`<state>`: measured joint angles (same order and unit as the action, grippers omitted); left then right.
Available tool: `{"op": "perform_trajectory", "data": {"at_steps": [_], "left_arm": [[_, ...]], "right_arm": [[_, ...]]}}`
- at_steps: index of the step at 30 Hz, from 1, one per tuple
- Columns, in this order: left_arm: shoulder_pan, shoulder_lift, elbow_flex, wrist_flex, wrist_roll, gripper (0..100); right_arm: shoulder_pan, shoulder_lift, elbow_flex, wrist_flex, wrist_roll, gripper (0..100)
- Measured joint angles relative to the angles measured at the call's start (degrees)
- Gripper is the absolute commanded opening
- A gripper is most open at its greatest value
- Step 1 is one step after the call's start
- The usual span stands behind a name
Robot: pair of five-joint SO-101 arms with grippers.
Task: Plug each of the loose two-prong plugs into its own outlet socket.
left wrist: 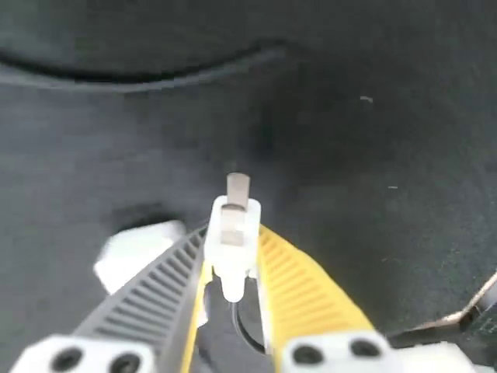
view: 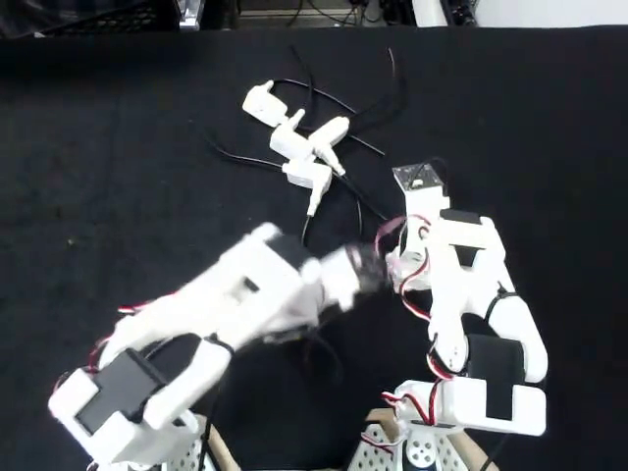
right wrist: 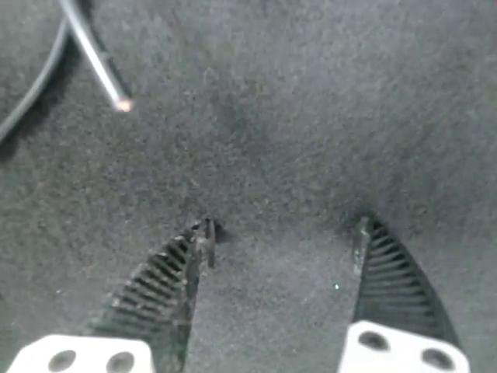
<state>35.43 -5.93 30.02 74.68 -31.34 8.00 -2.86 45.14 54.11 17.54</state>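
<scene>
Pinched in the left gripper, 1 plug should be squared to a socket near the spread-fingered right gripper.

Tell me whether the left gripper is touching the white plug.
Touching. The left wrist view shows the white plug pinched between the left gripper's fingers, prongs pointing away from the wrist.
</scene>
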Motion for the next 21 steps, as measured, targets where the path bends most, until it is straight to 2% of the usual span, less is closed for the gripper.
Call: {"op": "perform_trajectory", "data": {"at_steps": [3, 7, 10, 13, 18, 21], "left_arm": [[-5.8, -3.52, -9.23, 3.43, 0.0, 3], [-7.56, -11.43, -16.44, 4.31, 0.18, 3], [-4.66, -17.85, -17.58, 4.31, 0.26, 3], [0.35, -21.54, -17.05, 3.78, 0.53, 3], [4.66, -22.42, -8.26, -5.71, 3.16, 3], [6.77, -22.42, -2.37, -12.13, 3.34, 3]], "right_arm": [[0.0, 0.0, 0.0, 0.0, 0.0, 29.0], [0.0, 0.0, 0.0, 0.0, 0.0, 28.9], [0.0, 0.0, 0.0, 0.0, 0.0, 27.0], [0.0, 0.0, 0.0, 0.0, 0.0, 18.5], [1.05, -0.35, -1.23, -0.18, -0.18, 1.6], [0.7, -0.26, -3.34, 0.0, -0.09, 2.1]]}}
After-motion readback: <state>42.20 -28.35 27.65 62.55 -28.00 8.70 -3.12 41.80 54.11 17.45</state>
